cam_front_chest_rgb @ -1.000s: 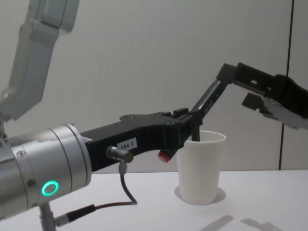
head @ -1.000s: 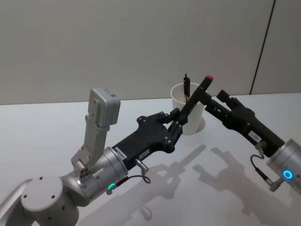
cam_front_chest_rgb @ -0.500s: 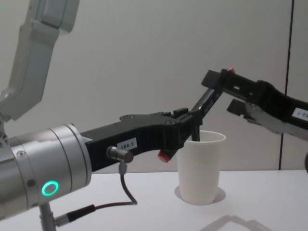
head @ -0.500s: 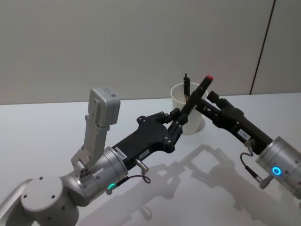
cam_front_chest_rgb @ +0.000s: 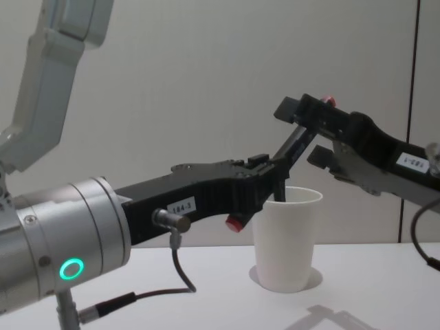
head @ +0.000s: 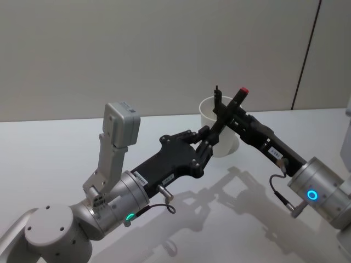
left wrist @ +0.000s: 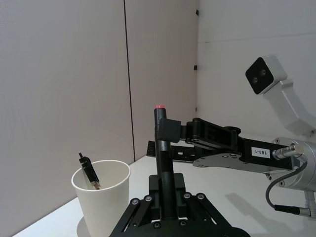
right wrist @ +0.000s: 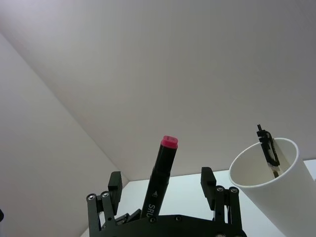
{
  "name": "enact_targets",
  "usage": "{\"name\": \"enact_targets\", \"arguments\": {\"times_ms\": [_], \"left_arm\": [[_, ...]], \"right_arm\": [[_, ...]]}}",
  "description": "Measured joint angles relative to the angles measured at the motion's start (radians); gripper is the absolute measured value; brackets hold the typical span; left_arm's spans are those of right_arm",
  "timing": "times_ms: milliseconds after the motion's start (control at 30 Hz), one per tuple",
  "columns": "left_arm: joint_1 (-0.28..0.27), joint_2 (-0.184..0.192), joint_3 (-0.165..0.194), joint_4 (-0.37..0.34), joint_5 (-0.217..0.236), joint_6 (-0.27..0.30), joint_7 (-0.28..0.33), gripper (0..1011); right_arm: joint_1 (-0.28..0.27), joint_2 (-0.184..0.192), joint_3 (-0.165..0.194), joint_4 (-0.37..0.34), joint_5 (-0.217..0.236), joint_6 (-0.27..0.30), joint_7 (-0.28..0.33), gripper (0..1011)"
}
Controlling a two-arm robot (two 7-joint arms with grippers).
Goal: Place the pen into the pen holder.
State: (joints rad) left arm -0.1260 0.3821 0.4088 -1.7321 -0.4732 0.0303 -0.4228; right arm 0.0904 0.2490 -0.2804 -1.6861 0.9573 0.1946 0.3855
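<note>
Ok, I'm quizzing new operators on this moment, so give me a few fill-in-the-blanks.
The left gripper is ___ on the pen. The right gripper is ___, with fingers on either side of the pen. The pen holder already contains ___ other pen.
Missing: shut; open; one.

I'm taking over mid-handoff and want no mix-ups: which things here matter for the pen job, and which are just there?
In the job: pen, clamped in the left gripper; right gripper, open around the pen's upper end; pen holder.
Just there: second black pen standing inside the holder; table.
</note>
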Motion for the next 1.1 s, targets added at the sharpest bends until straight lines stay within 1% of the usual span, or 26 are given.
{"name": "enact_targets", "arguments": {"times_ms": [200,600,833,1100], "left_arm": [[0.0,0.0,0.0,0.0,0.0,0.0,0.0,170],[0.0,0.0,0.0,0.0,0.0,0.0,0.0,169],[0.0,0.0,0.0,0.0,0.0,0.0,0.0,170],[0.0,0.0,0.0,0.0,0.0,0.0,0.0,170]], "right_arm": [[0.003,-0.015,-0.008,0.001,0.038,0.008,-0.029,1001],[0.002,-0.031,-0.024,-0.018,0.086,0.02,-0.088,1001],[-0.002,-0.033,-0.03,-0.034,0.098,0.022,-0.117,1001],[-0.004,-0.034,-0.034,-0.044,0.105,0.022,-0.135,1001]]}}
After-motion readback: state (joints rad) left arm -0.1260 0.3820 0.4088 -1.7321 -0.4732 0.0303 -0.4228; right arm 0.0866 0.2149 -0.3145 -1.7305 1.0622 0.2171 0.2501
